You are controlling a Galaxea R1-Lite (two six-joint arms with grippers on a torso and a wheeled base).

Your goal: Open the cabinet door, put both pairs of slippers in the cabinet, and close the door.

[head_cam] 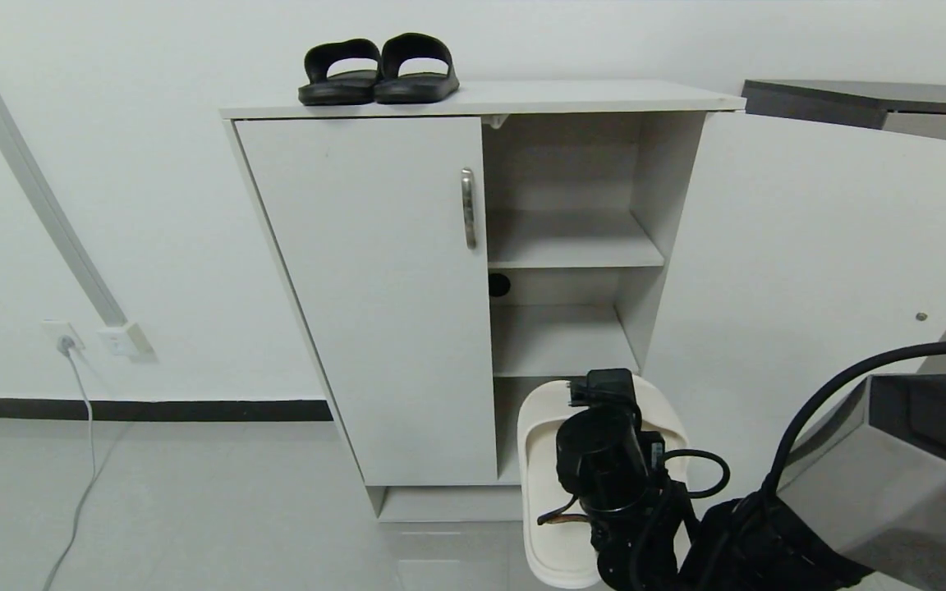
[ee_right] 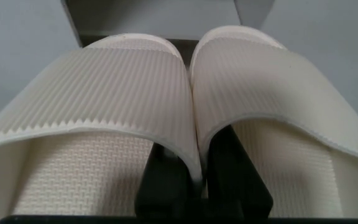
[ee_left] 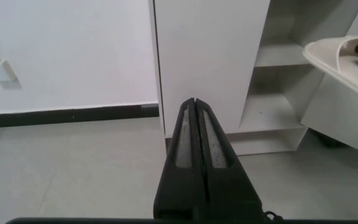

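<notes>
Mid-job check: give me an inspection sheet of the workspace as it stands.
Surface: pale floor; the cabinet stands on it against the wall.
Job's things: right door open, left door shut; black slippers on the cabinet top; white slippers held before the lowest compartment.
Clutter: nothing seen.
Grippers: right gripper shut on white slippers; left gripper shut, holding nothing, above the floor.
Cables: grey cable from wall socket to the floor.
Surroundings: white wall, slanted grey trunking, black skirting.
</notes>
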